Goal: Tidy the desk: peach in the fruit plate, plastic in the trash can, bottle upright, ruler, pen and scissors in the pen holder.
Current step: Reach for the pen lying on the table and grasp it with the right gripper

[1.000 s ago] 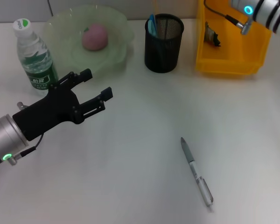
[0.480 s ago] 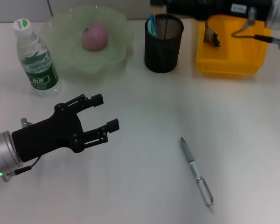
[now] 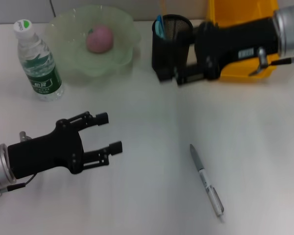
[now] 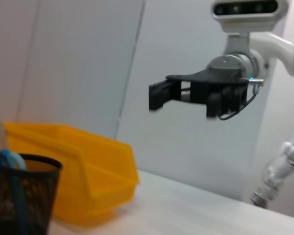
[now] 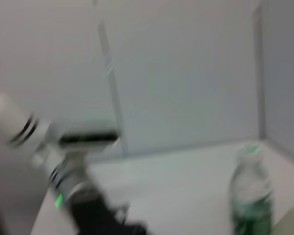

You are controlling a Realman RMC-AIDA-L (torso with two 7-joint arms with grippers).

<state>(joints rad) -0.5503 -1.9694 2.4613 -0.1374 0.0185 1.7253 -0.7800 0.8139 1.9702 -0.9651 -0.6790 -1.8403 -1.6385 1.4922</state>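
A grey pen (image 3: 206,180) lies on the white desk, near the front right. The peach (image 3: 99,38) rests in the green fruit plate (image 3: 122,58). Left of the plate, the bottle (image 3: 37,58) stands upright; it also shows in the right wrist view (image 5: 250,196). The black mesh pen holder (image 3: 172,44) has something blue (image 3: 159,25) in it. My right gripper (image 3: 170,78) hangs open in front of the holder, seen from the left wrist too (image 4: 161,95). My left gripper (image 3: 109,132) is open and empty at the front left. Ruler, scissors and plastic do not show as such.
The yellow trash bin (image 3: 235,14) stands at the back right, partly covered by my right arm (image 3: 240,39). The bin (image 4: 88,166) and the holder (image 4: 19,196) also appear in the left wrist view. Bare desk lies between the left gripper and the pen.
My right arm swung from over the yellow bin leftward and nearer, to in front of the pen holder. The left gripper drew back from the bottle toward the front, still open.
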